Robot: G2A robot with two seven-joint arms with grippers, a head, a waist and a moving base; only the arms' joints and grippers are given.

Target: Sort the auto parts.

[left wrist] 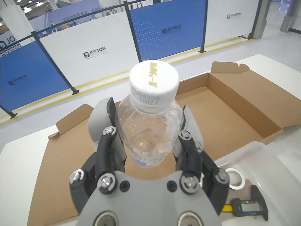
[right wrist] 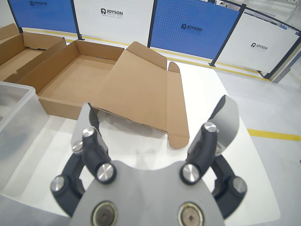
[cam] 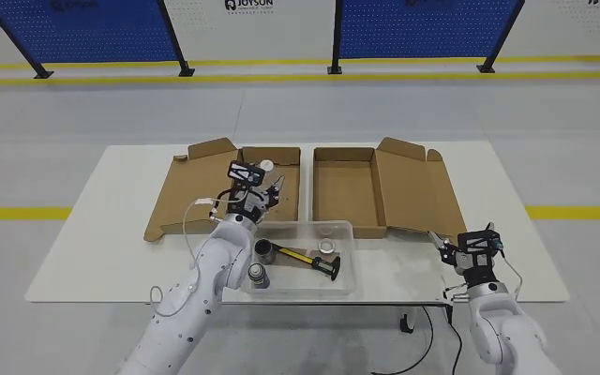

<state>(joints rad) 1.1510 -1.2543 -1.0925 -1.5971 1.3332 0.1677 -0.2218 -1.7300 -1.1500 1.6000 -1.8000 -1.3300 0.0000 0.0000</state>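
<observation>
My left gripper (left wrist: 147, 121) is shut on a clear plastic bottle (left wrist: 150, 128) with a white cap (left wrist: 154, 79), held over the left cardboard box (left wrist: 70, 147). From above, that gripper (cam: 265, 192) and the bottle cap (cam: 266, 166) sit over the left box (cam: 202, 202). A clear plastic bin (cam: 349, 230) at the table's front holds a yellow and black caliper (cam: 309, 260), a metal ring (cam: 325, 247) and two dark cylindrical parts (cam: 264, 249). My right gripper (right wrist: 156, 111) stands open and empty over the table at the front right (cam: 450, 246).
A second open cardboard box (cam: 347, 192) lies right of the first, its lid flap (right wrist: 145, 95) spread toward my right gripper. The white table (cam: 103, 244) has bare room at both ends. Blue and white fence panels stand behind.
</observation>
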